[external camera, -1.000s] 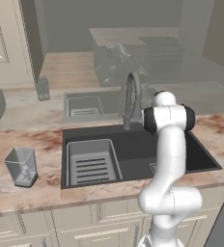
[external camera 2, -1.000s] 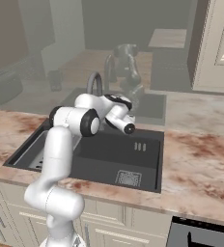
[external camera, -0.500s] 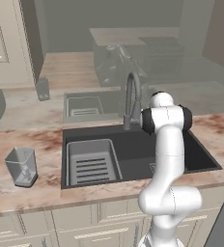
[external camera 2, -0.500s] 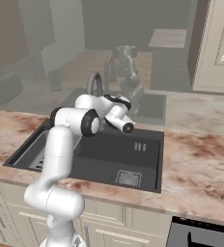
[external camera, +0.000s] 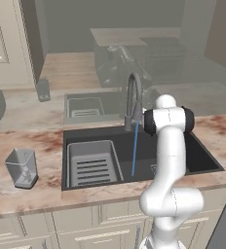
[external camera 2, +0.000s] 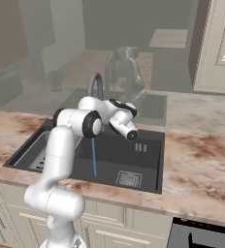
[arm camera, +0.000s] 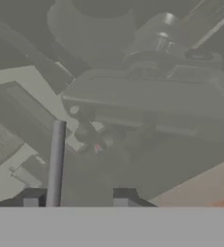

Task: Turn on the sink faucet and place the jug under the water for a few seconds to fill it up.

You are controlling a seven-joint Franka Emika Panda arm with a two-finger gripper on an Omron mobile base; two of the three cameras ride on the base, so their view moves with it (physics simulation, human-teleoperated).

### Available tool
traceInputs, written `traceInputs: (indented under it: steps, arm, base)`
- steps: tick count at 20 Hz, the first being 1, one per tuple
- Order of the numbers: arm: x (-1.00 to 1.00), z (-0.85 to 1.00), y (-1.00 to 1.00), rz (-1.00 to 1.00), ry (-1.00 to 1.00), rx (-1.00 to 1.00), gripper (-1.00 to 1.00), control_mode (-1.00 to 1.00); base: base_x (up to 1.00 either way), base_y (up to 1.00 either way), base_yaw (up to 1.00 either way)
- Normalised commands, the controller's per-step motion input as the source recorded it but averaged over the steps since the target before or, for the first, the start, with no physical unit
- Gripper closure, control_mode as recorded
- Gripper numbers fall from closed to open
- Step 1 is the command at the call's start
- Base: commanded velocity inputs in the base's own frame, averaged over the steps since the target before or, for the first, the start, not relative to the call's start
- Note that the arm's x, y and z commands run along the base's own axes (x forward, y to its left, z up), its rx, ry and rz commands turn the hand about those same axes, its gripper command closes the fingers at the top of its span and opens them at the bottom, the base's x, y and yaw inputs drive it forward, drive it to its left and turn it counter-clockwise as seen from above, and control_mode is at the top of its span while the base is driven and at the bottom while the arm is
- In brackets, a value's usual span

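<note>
While the white robot arm rises from the cabinet front nearest the cameras, it bends at a dark elbow joint above the front of the sink, a black rectangular basin sunk into a mottled pink-and-cream stone counter. All places here are given relative to that sink.

To the sink's left, on the counter and well apart from the basin's edge, stands the jug, a small translucent grey pitcher, upright and by itself. Inside the sink, its left half holds a light grey ribbed rack. On the sink floor toward the right front lies a square drain grate.

Near the middle of the sink a thin bright-blue stream of water falls straight down to the basin floor. It comes from the sink faucet, a tall dark grey gooseneck tap standing at the sink's back edge with its spout arched forward over the basin.

The arm's wrist reaches across the back of the sink, just right of the faucet. In the hand view the gripper shows two dark finger tips set apart, the claw released, with a grey vertical rod rising beside the left tip. Whether a finger touches the rod cannot be told.

Behind the sink, a glossy grey wall mirrors the kitchen dimly.
</note>
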Motion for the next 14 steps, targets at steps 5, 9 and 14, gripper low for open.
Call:
traceInputs:
  steps: [5, 9, 14]
  arm:
    - [0.00, -0.11, -0.09, -0.01, 0.03, 0.01, -1.00, -1.00]
    - [-0.23, -0.04, -0.47, -0.05, 0.00, 0.02, -1.00, -1.00]
    - [-0.42, 0.11, -0.90, -0.04, 0.00, 0.06, -1.00, -1.00]
  base:
    - [0.00, 0.00, 0.00]
    - [0.00, 0.00, 0.00]
    - [0.00, 0.00, 0.00]
